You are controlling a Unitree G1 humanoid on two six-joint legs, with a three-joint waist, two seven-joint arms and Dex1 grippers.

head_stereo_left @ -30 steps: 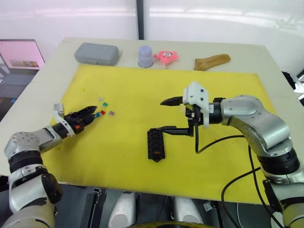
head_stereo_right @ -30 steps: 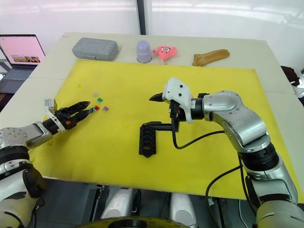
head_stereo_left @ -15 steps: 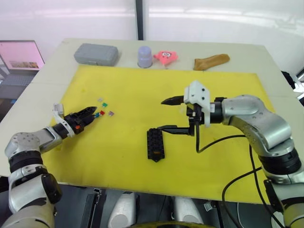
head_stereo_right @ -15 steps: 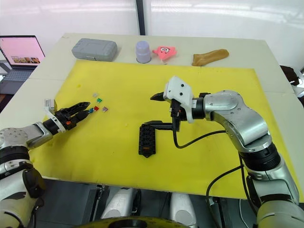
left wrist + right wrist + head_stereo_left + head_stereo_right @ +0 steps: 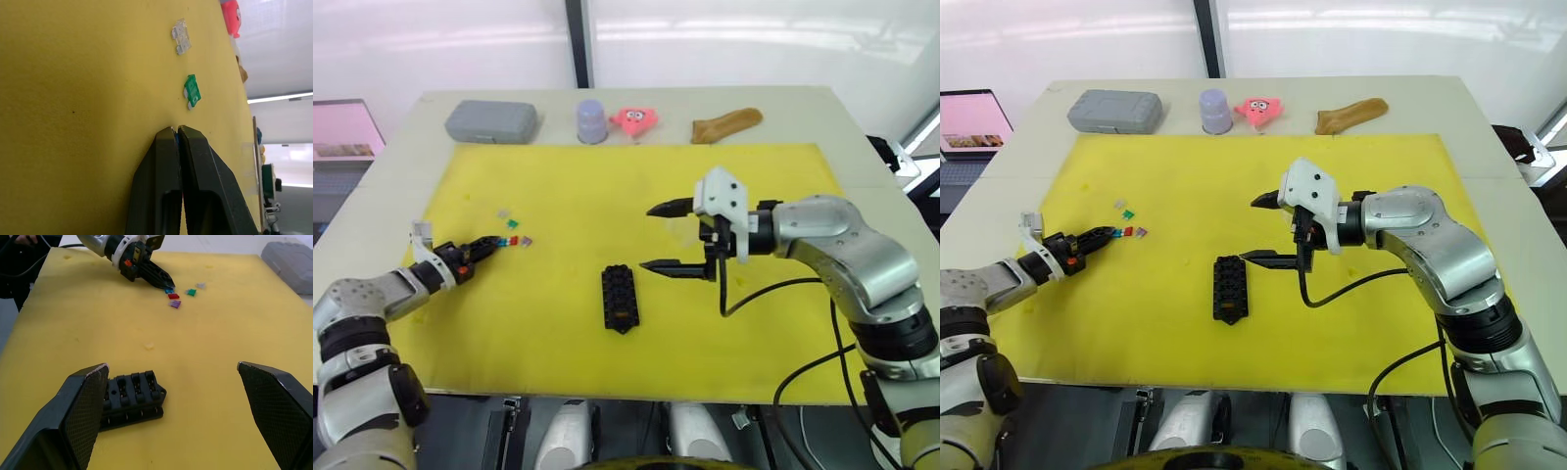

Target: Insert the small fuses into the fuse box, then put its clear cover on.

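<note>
Yellow mat (image 5: 568, 186) covers most of a pale table (image 5: 822, 108); along the table's far edge, beyond the mat, lie a grey case (image 5: 490, 120), a lavender cup (image 5: 591, 119), a pink toy (image 5: 633, 118) and a tan object (image 5: 726, 122). Fuse box (image 5: 621, 298) lies flat on the mat near its middle, slots facing up, with what looks like an orange fuse visible in it. Fuses (image 5: 1128, 231) lie loose in a small cluster on the robot's left part of the mat, well apart from the box: red (image 5: 173, 296), green (image 5: 191, 91), purple (image 5: 175, 304), a clear grey one (image 5: 180, 36) and a teal one (image 5: 169, 290). Left gripper (image 5: 487, 246) lies low over the mat at the near edge of this cluster, its two black fingers (image 5: 166, 161) pressed together, with a thin blue-teal sliver showing between the tips; the teal fuse sits at those tips, so the fingers appear pinched on it, though the hold itself is too small to confirm. Green and grey fuses lie just beyond the tips, not touching them. Right gripper (image 5: 658, 238) hovers above the mat just to the right of the fuse box, fingers (image 5: 80, 406) spread wide apart and empty, with the box beside one fingertip and not touching it. Clear cover can only faintly be made out in these views
</note>
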